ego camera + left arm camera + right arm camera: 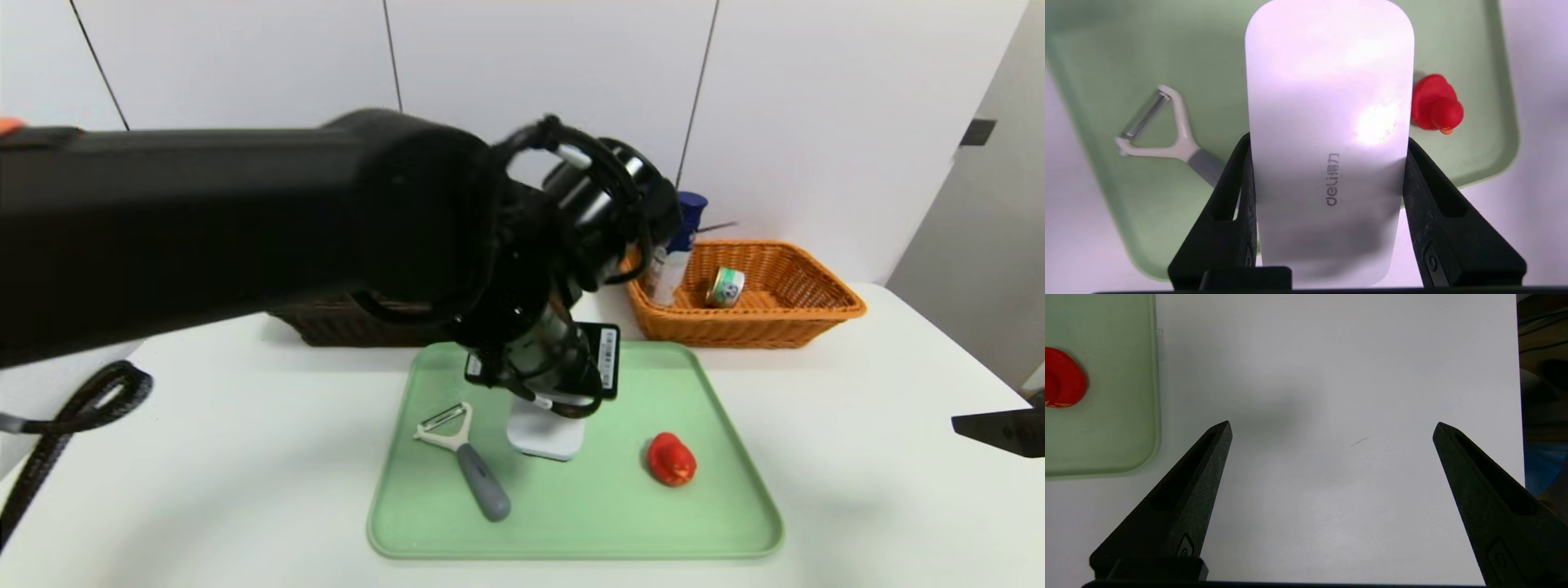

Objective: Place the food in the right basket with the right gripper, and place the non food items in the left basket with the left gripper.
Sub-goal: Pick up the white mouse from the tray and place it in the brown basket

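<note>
a tray [718, 523] lay on the table [898, 490] in front of two baskets. on the tray, the peeler [461, 447] lay left, the duck toy [671, 459] right; the left gripper held the case [545, 433] above it. behind, the right basket [816, 314] held a bottle [682, 245] and a can [725, 287]; the left basket [343, 325] sat farther left.

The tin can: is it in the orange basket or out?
In: the tin can lies on its side inside the orange basket.

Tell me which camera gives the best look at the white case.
The left wrist view: the white case fills it, clamped between the left gripper fingers. The head view shows only its lower end under the arm; the right wrist view shows none of it.
</note>
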Robot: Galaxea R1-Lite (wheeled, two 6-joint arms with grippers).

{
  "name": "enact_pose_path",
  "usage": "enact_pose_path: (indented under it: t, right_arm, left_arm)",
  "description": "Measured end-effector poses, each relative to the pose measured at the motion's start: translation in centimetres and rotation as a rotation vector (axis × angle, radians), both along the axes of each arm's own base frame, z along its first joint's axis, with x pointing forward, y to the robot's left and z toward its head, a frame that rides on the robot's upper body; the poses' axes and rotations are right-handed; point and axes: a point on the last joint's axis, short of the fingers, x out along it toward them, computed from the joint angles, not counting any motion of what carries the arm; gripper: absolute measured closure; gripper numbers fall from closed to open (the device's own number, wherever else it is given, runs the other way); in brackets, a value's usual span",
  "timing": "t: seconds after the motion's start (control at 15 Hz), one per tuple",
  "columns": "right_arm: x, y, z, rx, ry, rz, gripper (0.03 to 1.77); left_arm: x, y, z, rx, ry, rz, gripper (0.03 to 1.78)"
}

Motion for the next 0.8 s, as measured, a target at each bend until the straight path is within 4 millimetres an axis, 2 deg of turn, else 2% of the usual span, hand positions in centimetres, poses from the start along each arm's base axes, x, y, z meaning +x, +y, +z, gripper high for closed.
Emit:
enact_pose_path:
  t: [0.13, 0.4, 0.6, 0.8]
  right_arm:
    - [0.0, 0.0, 0.0, -0.002, -0.002, -0.002, 0.10]
    - [0.0, 0.0, 0.1, -0.002, -0.004, -0.002, 0.10]
    - [0.0, 0.0, 0.2, -0.004, -0.009, -0.002, 0.10]
    - [0.0, 0.0, 0.3, -0.004, -0.011, -0.003, 0.10]
  left_arm:
    - [0.5, 2.4, 2.3, -0.008, -0.070, -0.007, 0.81]
    - [3.2, 8.5, 5.8, -0.015, -0.203, 0.053, 0.81]
    - [5.3, 12.9, 6.9, -0.016, -0.239, 0.069, 0.81]
    - [8.3, 17.2, 7.0, -0.016, -0.294, 0.119, 0.81]
